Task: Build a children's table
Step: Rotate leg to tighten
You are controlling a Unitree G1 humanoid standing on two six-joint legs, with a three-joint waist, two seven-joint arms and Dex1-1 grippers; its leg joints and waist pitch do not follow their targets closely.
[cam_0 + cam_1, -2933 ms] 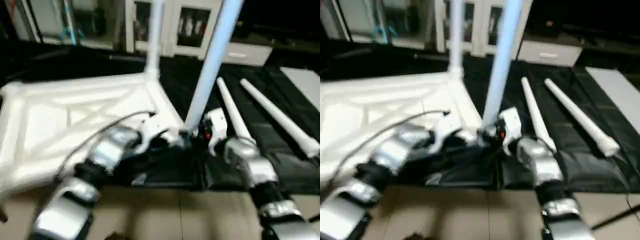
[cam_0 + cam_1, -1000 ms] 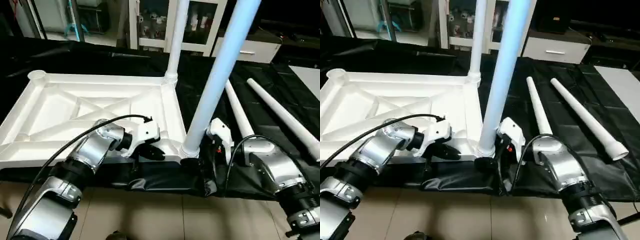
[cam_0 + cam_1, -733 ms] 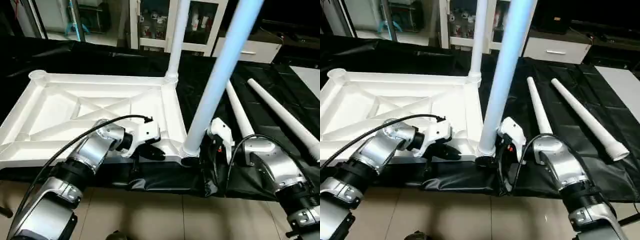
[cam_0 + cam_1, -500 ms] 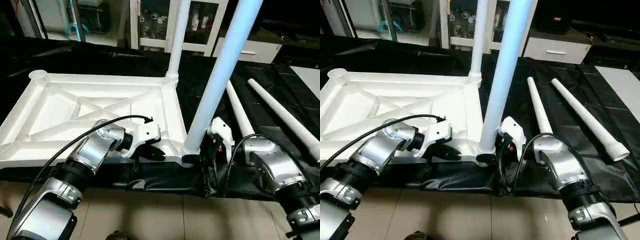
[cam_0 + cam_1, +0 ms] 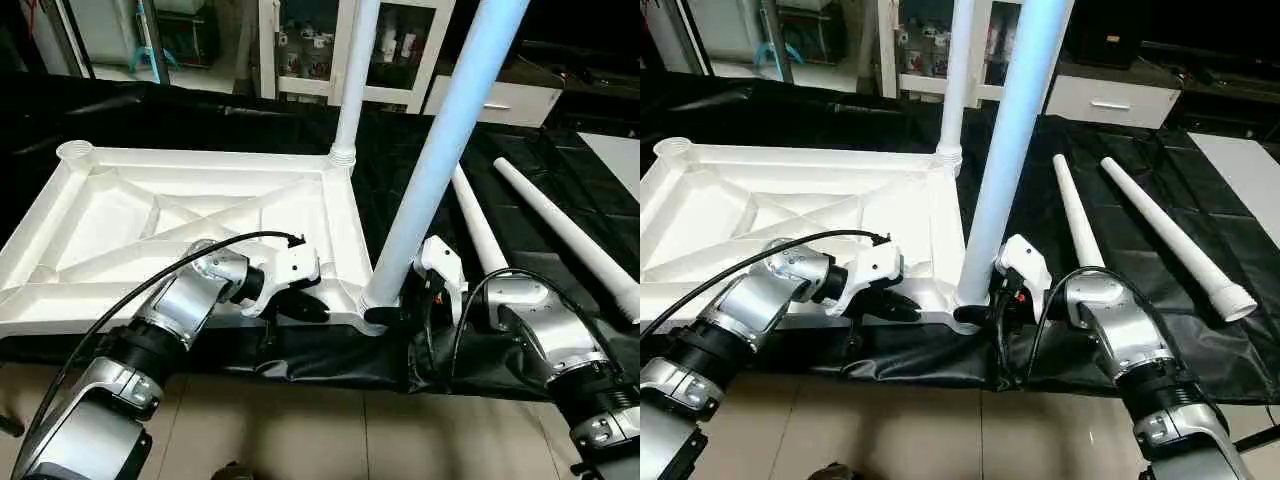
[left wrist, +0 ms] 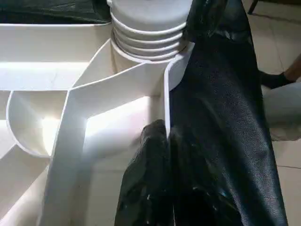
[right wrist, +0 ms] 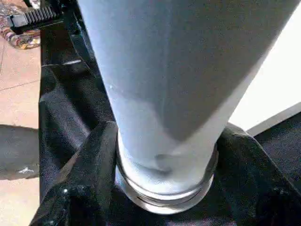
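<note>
The white tabletop (image 5: 150,215) lies underside up on a black cloth, its X ribs showing. One white leg (image 5: 350,80) stands in the far right corner socket. A second leg (image 5: 440,150) stands in the near right socket (image 6: 146,33). My right gripper (image 5: 385,315) is shut around this leg's base, one finger (image 7: 89,165) on each side of its collar. My left gripper (image 5: 310,310) is shut on the tabletop's near rim (image 6: 165,103), just left of that socket. Two more legs (image 5: 480,230) (image 5: 565,235) lie side by side on the cloth to the right.
The black cloth (image 5: 520,130) covers the work surface and hangs over its near edge above the tiled floor (image 5: 330,430). A flat white board (image 5: 615,150) lies at the far right. Cabinets and a white drawer unit (image 5: 505,100) stand behind.
My right gripper's fingers have stayed around the base of the near leg. The left gripper has stayed on the rim.
</note>
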